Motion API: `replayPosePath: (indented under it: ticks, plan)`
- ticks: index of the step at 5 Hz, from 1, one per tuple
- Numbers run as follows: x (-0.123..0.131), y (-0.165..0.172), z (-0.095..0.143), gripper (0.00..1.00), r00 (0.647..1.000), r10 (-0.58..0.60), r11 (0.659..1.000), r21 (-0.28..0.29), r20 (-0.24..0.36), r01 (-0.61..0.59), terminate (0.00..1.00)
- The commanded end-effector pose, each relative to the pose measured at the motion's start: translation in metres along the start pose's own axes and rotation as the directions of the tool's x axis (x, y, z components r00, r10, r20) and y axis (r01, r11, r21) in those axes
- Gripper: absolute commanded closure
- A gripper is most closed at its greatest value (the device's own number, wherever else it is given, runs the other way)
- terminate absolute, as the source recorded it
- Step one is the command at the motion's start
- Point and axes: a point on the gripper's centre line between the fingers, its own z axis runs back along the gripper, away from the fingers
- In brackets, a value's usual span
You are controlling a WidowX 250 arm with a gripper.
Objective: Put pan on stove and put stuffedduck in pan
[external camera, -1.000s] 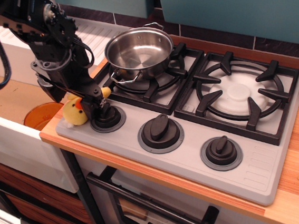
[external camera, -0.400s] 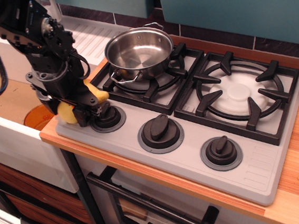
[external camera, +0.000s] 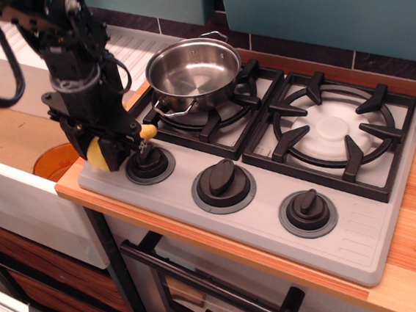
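Note:
The shiny steel pan (external camera: 193, 72) stands on the left grate of the grey stove (external camera: 271, 194), empty. My gripper (external camera: 111, 147) is at the stove's front left corner, just left of the left knob (external camera: 150, 164). It is shut on the yellow stuffedduck (external camera: 98, 152), part of which (external camera: 147, 131) sticks out to the right. The duck is held just above the stove surface, mostly hidden by the fingers.
The right grate (external camera: 333, 133) with its white burner disc is bare. Two more black knobs (external camera: 223, 184) (external camera: 307, 211) line the stove front. An orange disc (external camera: 55, 160) lies in the sink area at left. A white drain rack (external camera: 131, 49) stands behind the arm.
My gripper came down over the duck, closed on it, and has lifted it slightly, rising and shifting a bit back. The pan has not moved.

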Motion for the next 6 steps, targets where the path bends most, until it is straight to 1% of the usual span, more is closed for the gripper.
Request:
replayPosePath:
  ticks: [1, 2, 3, 4, 6]
  plan:
    - [0.019, 0.012, 0.04, 1.0, 0.998, -0.015, 0.997, 0.079, 0.059, 0.01, 0.0]
    - [0.021, 0.016, 0.057, 1.0, 0.999, -0.023, 0.995, 0.098, 0.042, 0.019, 0.0]
    - [0.028, 0.017, 0.073, 1.0, 0.999, -0.028, 0.993, 0.115, 0.038, 0.024, 0.0]
    - [0.039, 0.015, 0.083, 1.0, 0.999, -0.04, 0.993, 0.116, 0.035, 0.036, 0.0]
    - [0.071, 0.007, 0.084, 1.0, 0.997, -0.051, 0.993, 0.112, 0.053, 0.045, 0.0]
